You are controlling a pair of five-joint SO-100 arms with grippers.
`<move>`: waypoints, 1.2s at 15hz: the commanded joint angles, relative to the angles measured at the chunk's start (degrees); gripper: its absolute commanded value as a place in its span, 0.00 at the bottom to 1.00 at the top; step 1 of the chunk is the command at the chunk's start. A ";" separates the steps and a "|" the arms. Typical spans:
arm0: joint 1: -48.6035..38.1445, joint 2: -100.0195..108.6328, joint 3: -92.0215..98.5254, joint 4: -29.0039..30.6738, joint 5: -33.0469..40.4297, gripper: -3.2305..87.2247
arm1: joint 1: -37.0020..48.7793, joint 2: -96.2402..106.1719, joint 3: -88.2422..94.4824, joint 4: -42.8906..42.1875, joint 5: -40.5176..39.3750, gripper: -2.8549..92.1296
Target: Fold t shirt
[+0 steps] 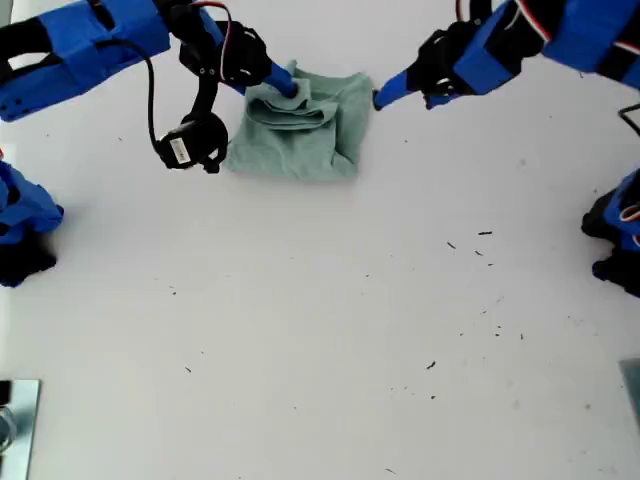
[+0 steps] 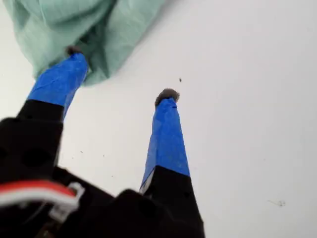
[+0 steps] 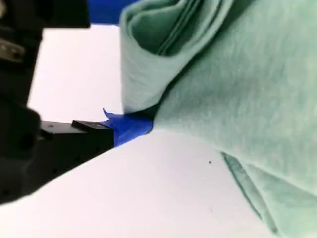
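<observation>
T shirt (image 1: 300,130) mostly folded; my second gripper (image 1: 290,88) clamped on a fold, my first gripper (image 2: 119,74) jaws apart at edge. Next prob: lay fold flat, release.

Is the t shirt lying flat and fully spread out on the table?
No, the t shirt is bunched into a small folded heap, with layers piled on top.
</observation>
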 commanded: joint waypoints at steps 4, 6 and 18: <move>9.05 23.73 -3.43 15.21 1.49 0.35 | -0.79 9.05 5.01 -2.55 1.05 0.30; 12.39 39.55 3.60 15.82 -1.05 0.36 | -1.58 9.32 5.63 -2.72 1.05 0.30; 35.42 138.25 112.32 -7.38 -40.96 0.07 | -19.95 91.41 77.34 7.73 19.25 0.09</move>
